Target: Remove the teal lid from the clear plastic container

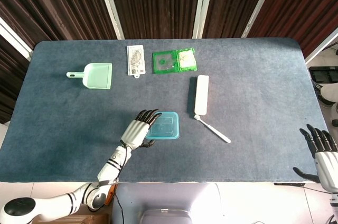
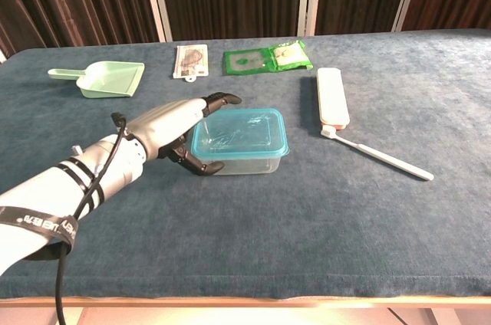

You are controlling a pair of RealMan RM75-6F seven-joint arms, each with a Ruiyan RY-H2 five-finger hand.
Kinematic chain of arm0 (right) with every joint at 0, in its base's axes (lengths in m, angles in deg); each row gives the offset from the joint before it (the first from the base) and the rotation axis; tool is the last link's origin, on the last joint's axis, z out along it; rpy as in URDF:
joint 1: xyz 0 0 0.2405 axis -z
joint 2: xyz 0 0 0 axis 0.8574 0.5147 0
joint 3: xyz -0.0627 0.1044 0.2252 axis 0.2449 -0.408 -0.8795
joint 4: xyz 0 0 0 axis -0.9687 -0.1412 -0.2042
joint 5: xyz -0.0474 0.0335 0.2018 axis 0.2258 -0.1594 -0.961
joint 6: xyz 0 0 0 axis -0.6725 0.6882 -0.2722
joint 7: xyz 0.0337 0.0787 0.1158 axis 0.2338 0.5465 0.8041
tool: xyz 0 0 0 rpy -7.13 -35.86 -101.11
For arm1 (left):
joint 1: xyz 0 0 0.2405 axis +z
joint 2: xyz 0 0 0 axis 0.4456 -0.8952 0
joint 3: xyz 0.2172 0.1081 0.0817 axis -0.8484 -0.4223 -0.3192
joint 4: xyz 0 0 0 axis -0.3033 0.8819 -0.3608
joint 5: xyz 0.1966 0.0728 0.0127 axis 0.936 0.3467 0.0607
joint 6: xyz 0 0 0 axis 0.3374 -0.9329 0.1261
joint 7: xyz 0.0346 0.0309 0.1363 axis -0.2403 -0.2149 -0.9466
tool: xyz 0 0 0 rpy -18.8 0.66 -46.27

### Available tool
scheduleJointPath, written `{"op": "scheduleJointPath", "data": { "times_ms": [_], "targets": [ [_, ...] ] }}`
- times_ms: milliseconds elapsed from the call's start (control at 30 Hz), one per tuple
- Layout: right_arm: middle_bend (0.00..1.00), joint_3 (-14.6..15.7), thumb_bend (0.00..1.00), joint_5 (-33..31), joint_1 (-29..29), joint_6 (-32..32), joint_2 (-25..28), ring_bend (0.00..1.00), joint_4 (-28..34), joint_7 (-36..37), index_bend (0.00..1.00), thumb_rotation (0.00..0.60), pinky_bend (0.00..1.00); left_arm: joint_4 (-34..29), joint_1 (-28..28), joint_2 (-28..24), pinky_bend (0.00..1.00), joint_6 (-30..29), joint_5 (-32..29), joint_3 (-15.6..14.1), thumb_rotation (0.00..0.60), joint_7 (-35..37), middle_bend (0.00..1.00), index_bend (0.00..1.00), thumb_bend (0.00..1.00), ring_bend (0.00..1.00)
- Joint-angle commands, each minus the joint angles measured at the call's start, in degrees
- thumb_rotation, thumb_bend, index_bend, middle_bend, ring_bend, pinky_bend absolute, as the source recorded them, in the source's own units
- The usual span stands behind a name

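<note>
The clear plastic container (image 2: 247, 162) stands at the front middle of the table with its teal lid (image 1: 166, 124) (image 2: 244, 129) on. My left hand (image 1: 138, 129) (image 2: 170, 130) clasps its left end: the fingers (image 2: 219, 100) lie over the lid's far left corner and the thumb curls against the near left corner. The lid looks slightly tilted. My right hand (image 1: 322, 152) hovers far off at the table's front right edge, fingers spread and holding nothing; the chest view does not show it.
A pale green dustpan (image 1: 95, 75) lies at the back left. A card packet (image 1: 135, 60) and a green packet (image 1: 174, 60) lie at the back middle. A white case (image 1: 202, 94) and a toothbrush (image 1: 214, 130) lie right of the container.
</note>
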Motion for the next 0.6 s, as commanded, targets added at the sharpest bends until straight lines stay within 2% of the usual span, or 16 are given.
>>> {"op": "scheduleJointPath", "data": {
  "times_ms": [33,467,600],
  "targets": [
    [0.0,0.07,0.13,-0.01,-0.16,0.53,0.1,0.0,0.25,-0.09,0.0,0.6,0.0,0.41,-0.87,-0.05,0.0,1.0,-0.95,0.18,0.6,-0.26,0.0,0.0,0.3,0.0],
    [0.0,0.17,0.13,0.27,0.01,0.42,0.54,0.0,0.38,0.57,0.0,0.6,0.0,0.93,-3.54,-0.58,0.0,4.01,-4.94,0.42,0.6,-3.44,0.0,0.0,0.28,0.0],
    [0.0,0.22,0.13,0.45,0.05,0.34,0.63,0.0,0.4,0.79,0.0,0.6,0.0,1.12,-4.06,-0.48,0.0,4.39,-6.31,0.28,0.6,-5.22,0.07,0.0,0.28,0.0]
  ]
}}
